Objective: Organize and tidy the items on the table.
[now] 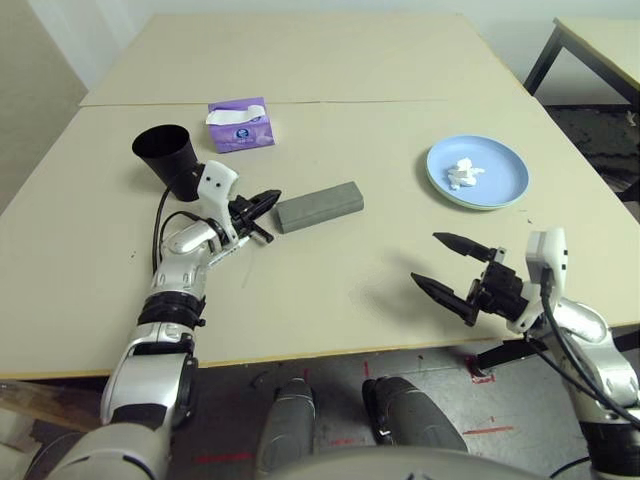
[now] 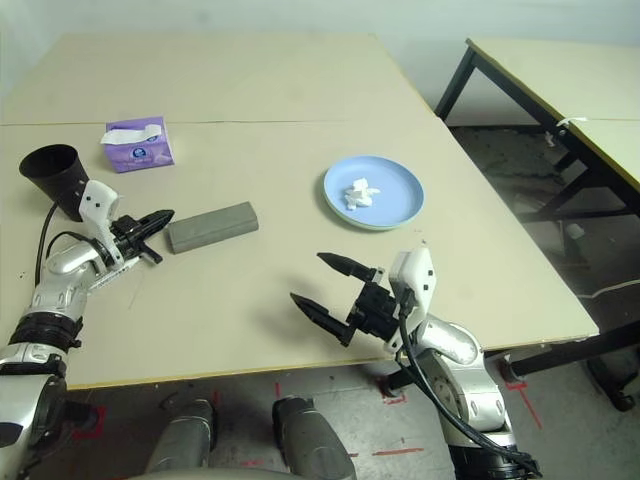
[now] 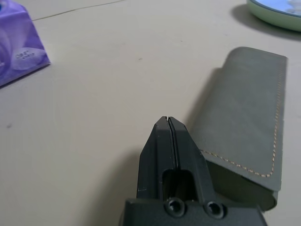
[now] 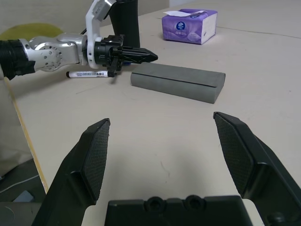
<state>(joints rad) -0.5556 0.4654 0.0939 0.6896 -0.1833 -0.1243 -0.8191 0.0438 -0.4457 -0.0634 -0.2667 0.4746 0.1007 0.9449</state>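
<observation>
While tissue (image 1: pixel 463 174) sits on plate (image 1: pixel 478 171): right of frame
Left gripper (image 1: pixel 268 204): pressed together, empty, beside case (image 1: pixel 318 206)
Right gripper (image 1: pixel 447 265): spread apart, lower right

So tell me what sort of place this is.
Probably a lab or test room: plain beige table, a second table beside it, and red tape marks on the floor.

Even, bright indoor light, soft shadows under the plate (image 1: pixel 478 172); the left wrist view's foreground seems slightly blurred.
</observation>
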